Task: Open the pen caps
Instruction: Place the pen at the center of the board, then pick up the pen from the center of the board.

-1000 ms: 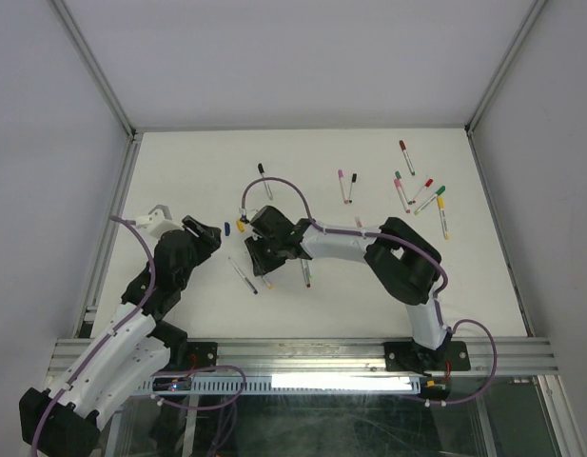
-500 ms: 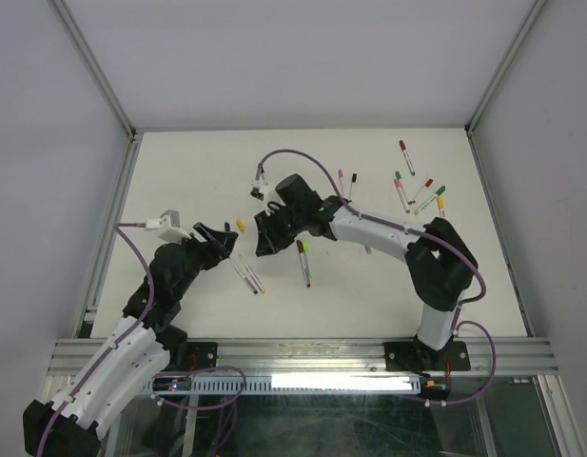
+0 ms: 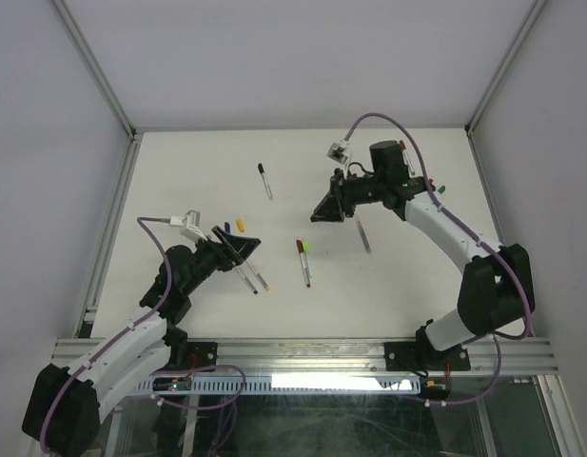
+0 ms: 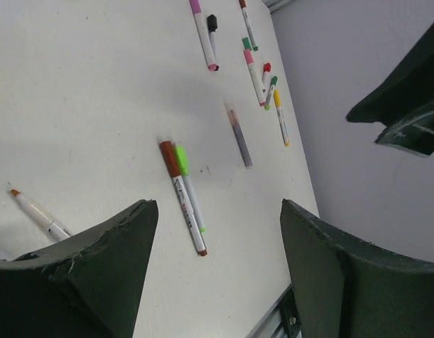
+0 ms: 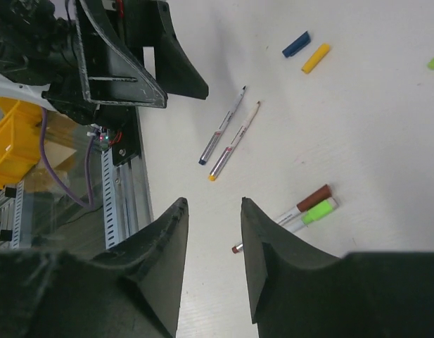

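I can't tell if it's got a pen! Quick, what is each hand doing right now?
Left hand: open wide, holding nothing.
Right hand: open a little, holding nothing.

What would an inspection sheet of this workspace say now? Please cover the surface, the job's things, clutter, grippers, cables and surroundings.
surface: white table, no spills seen.
job's things: blue cap and yellow cap lie loose, side by side; brown-capped pen and green-capped pen lie side by side; two uncapped pens lie together.
clutter: nothing seen.
grippers: left gripper wide open, empty; right gripper narrowly open, empty.
cables: purple cable arches over the right arm, clear of the pens.
surroundings: white walls, metal frame; yellow bin below the table edge.
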`<state>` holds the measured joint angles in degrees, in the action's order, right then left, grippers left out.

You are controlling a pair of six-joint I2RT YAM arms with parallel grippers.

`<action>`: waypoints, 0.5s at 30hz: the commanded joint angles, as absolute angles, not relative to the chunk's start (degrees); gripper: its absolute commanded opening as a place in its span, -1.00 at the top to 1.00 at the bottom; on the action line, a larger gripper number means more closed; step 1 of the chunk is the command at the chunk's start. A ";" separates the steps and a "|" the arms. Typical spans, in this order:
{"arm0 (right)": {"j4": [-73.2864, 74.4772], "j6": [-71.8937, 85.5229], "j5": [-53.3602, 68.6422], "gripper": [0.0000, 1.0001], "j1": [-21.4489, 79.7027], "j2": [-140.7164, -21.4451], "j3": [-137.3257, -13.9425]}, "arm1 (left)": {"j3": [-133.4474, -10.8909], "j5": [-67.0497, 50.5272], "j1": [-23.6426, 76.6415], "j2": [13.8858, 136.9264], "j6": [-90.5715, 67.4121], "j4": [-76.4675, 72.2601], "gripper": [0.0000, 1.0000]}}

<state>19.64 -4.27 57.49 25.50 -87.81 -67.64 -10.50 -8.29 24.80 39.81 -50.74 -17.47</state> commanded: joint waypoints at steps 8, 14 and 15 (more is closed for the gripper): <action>11.17 -5.13 66.73 0.21 9.67 -72.86 -62.12 | -20.53 13.12 45.55 50.35 -48.90 -11.39 -0.44; 20.04 -15.17 63.63 0.11 8.24 -66.02 -59.49 | -26.40 18.82 49.58 59.59 -50.01 -7.88 -0.42; 22.08 -16.79 62.95 0.10 8.16 -65.26 -59.42 | -27.47 19.40 49.91 61.21 -50.48 -7.31 -0.42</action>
<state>16.49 -8.80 63.72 8.08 -69.80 -60.01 -22.65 12.47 48.36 56.88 -50.35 -9.82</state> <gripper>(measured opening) 0.434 0.715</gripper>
